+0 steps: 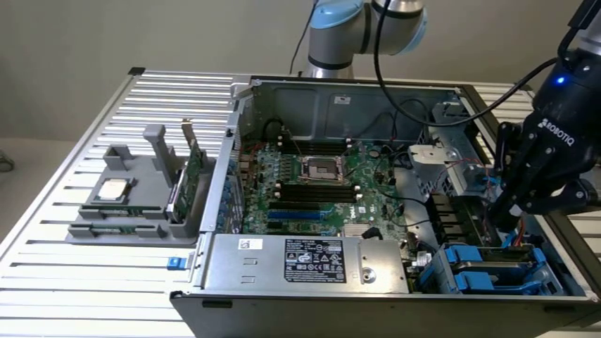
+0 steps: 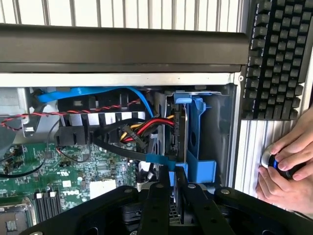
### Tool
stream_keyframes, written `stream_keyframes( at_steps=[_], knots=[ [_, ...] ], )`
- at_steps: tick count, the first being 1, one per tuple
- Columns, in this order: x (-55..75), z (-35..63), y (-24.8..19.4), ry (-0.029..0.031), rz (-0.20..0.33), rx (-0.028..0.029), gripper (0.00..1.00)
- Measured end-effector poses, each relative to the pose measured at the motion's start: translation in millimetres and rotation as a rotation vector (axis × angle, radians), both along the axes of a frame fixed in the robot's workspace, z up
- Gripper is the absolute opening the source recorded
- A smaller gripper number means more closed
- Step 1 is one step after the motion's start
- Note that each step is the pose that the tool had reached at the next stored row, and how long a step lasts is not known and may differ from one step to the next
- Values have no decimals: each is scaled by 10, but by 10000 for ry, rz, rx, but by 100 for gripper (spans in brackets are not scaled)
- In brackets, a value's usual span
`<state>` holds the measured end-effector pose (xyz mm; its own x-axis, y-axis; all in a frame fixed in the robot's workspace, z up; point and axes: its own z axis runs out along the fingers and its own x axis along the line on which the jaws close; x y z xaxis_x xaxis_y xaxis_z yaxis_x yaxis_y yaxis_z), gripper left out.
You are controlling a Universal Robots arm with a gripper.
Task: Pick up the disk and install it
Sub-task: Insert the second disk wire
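The disk (image 2: pixel 179 132) stands on edge in the drive bay at the case's corner, seen edge-on, with its blue carrier frame (image 2: pixel 201 147) alongside it. My gripper (image 2: pixel 171 178) has its black fingers (image 2: pixel 160 196) drawn close together on the disk's near edge. In the exterior view the gripper (image 1: pixel 500 211) reaches down into the open computer case (image 1: pixel 281 262) at the exterior view's right, just above the blue drive carriers (image 1: pixel 474 262). Red, yellow and black power leads (image 2: pixel 142 129) and a blue data cable (image 2: pixel 98 93) run right beside the disk.
A grey fixture (image 1: pixel 131 211) at the exterior view's left holds a square silver chip (image 1: pixel 114 189) and an upright green card (image 1: pixel 191 176). The motherboard (image 1: pixel 319 190) fills the case floor. A keyboard (image 2: pixel 279 58) and a person's hands (image 2: pixel 288 166) lie beside the case.
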<state>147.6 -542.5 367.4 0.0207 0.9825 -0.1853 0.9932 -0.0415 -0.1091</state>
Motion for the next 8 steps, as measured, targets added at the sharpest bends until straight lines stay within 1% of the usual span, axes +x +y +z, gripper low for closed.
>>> stream_keyframes(
  at_steps=[1, 2, 3, 4, 8],
  knots=[
    [-1, -6, -13, -1, 1, 10, 16],
    [-4, -15, -29, 0, 1, 41, 16],
    [-6, -26, -46, 0, 0, 92, 16],
    [-8, -34, -63, 0, 1, 149, 16],
    [-11, -70, -127, 0, 3, 410, 16]
  ],
)
